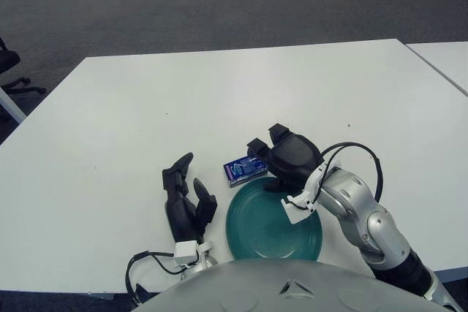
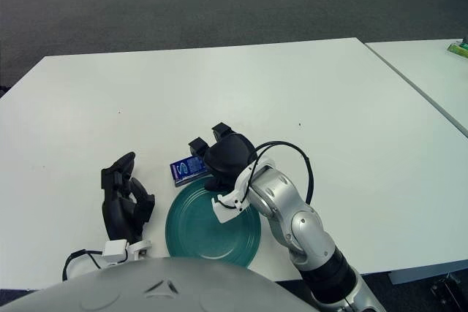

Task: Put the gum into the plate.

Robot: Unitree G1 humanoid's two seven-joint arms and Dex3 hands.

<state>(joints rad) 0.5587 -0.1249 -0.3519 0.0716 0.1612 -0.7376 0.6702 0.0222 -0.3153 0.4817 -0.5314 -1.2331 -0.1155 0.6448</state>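
A small blue gum pack (image 1: pixel 244 169) lies flat on the white table (image 1: pixel 219 93), just beyond the far-left rim of a teal plate (image 1: pixel 274 224). My right hand (image 1: pixel 265 153) hovers at the pack's right end and over the plate's far rim, fingers half closed, holding nothing. Whether a fingertip touches the pack I cannot tell. The plate holds nothing. To the left of the plate, my left hand (image 1: pixel 186 199) stays idle with its fingers relaxed.
A second white table (image 1: pixel 447 60) stands at the right, separated by a narrow gap. An office chair base (image 1: pixel 14 82) shows at the left edge. Grey carpet lies beyond the table. A black cable (image 1: pixel 142 264) loops at the near edge.
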